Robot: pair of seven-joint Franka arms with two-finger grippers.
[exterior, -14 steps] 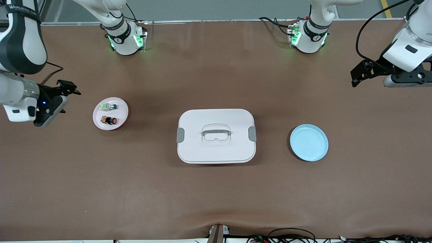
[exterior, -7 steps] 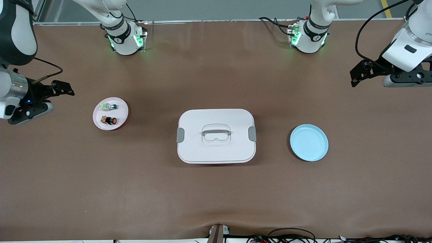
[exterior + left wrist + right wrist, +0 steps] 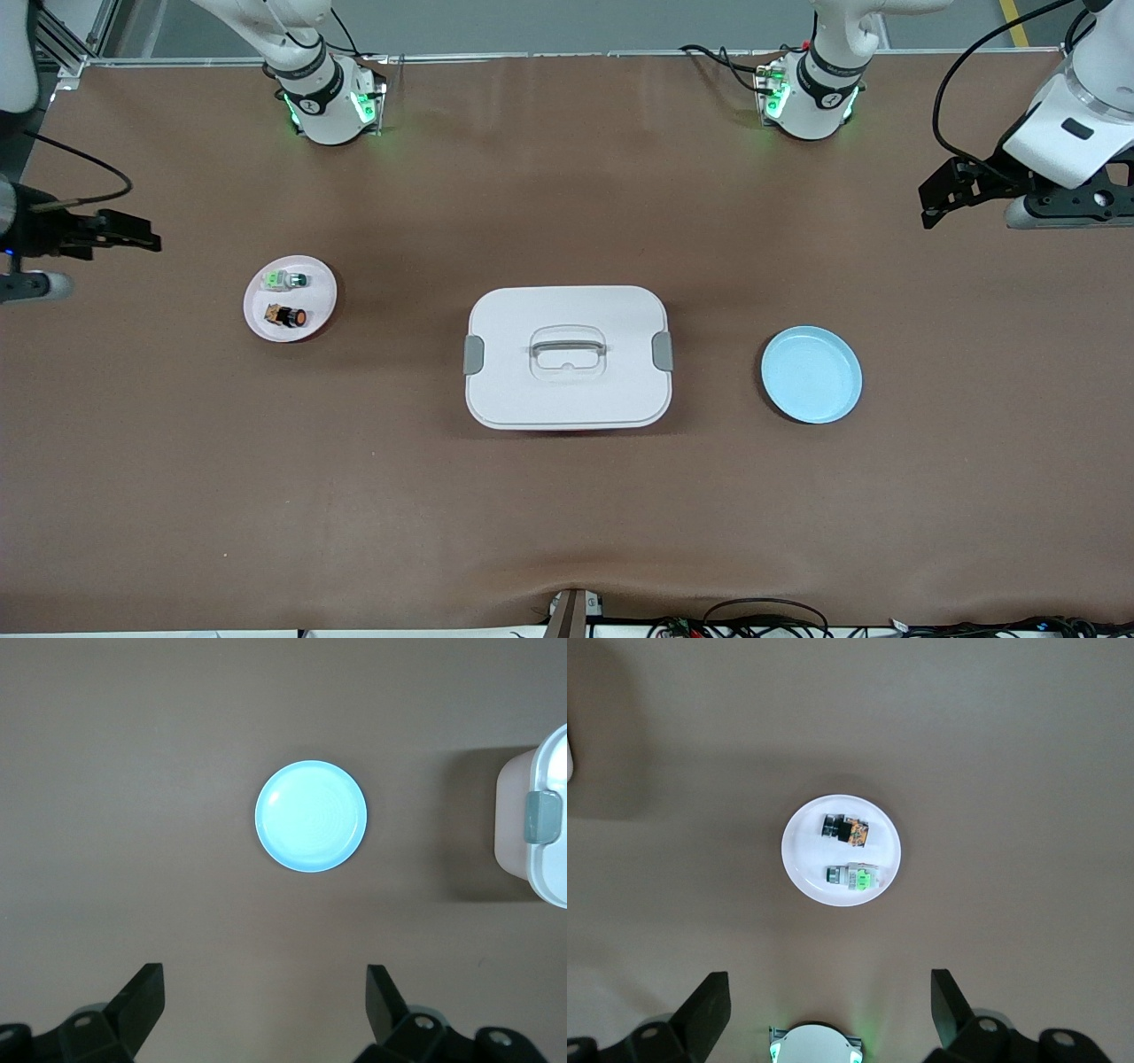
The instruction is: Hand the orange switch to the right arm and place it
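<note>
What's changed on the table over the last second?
The right gripper pulled back toward the right arm's end of the table, away from the pink plate; fingers open, holding nothing. The left gripper barely moved, also open. The orange switch, green switch, box and blue plate stayed put.

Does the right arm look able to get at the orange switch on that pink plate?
Probably yes. The orange switch lies uncovered on the pink plate, beside the green switch; the right gripper is open at that end of the table, with nothing between.
</note>
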